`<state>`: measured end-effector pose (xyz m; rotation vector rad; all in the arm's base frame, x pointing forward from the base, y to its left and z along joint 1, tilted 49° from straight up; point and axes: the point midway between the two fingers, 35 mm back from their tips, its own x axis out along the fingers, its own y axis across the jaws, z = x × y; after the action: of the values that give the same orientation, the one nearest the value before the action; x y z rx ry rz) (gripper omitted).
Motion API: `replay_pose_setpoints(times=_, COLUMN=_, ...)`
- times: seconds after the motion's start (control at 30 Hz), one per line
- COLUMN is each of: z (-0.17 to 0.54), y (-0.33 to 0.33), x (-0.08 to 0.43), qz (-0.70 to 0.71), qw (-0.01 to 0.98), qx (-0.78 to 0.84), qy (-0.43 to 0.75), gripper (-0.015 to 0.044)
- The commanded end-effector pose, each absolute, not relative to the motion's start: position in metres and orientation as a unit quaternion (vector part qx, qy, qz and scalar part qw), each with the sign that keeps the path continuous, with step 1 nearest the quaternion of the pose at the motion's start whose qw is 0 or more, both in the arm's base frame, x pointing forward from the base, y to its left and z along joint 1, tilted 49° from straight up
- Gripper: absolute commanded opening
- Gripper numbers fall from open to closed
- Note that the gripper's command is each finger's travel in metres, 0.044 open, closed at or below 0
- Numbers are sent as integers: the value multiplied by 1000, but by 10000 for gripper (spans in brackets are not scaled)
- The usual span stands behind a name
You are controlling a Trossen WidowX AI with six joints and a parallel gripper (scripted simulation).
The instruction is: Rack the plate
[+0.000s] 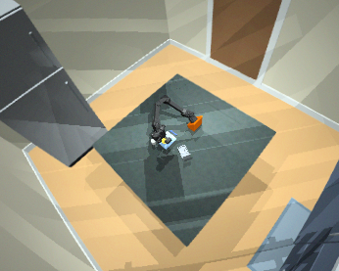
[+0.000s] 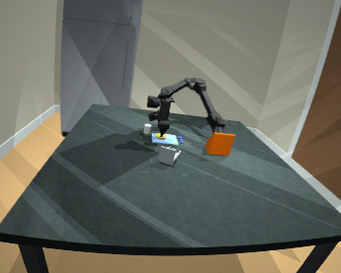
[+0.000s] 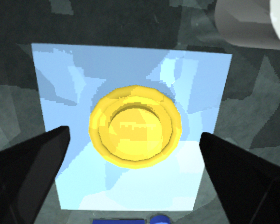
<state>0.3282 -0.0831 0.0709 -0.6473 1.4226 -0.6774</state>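
Your dark green table (image 2: 136,198) carries everything, with the arm (image 2: 195,92) arching over its far half. The orange block (image 2: 221,143) sits at the arm's base, right of the other items. The white dish rack (image 2: 169,156) stands nearer, just in front of the light blue mat (image 3: 75,100). The yellow plate (image 3: 134,125) lies flat at the mat's centre. A white cup (image 2: 147,128) stands left of the mat. A blue object (image 3: 160,219) shows just beyond one mat edge, too cut off to identify. Your gripper (image 3: 134,150) points down over the plate, jaws spread wide on either side of it, gripping nothing.
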Motion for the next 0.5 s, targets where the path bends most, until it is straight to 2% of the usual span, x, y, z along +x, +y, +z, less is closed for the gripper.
replay_pose_setpoints(times=0.0, z=65, y=-89, x=326, qz=-298, qw=655, qx=-290, qy=631, gripper=400)
replay_pose_setpoints(times=0.37, z=55, y=-100, x=325, qz=-299, qw=655, qx=-291, qy=630, gripper=400)
replay_pose_setpoints(times=0.43, z=55, y=-100, x=325, qz=-299, qw=655, qx=-291, qy=630, gripper=352)
replay_pose_setpoints(times=0.47, z=55, y=-100, x=325, qz=-299, qw=655, qx=-291, qy=630, gripper=352)
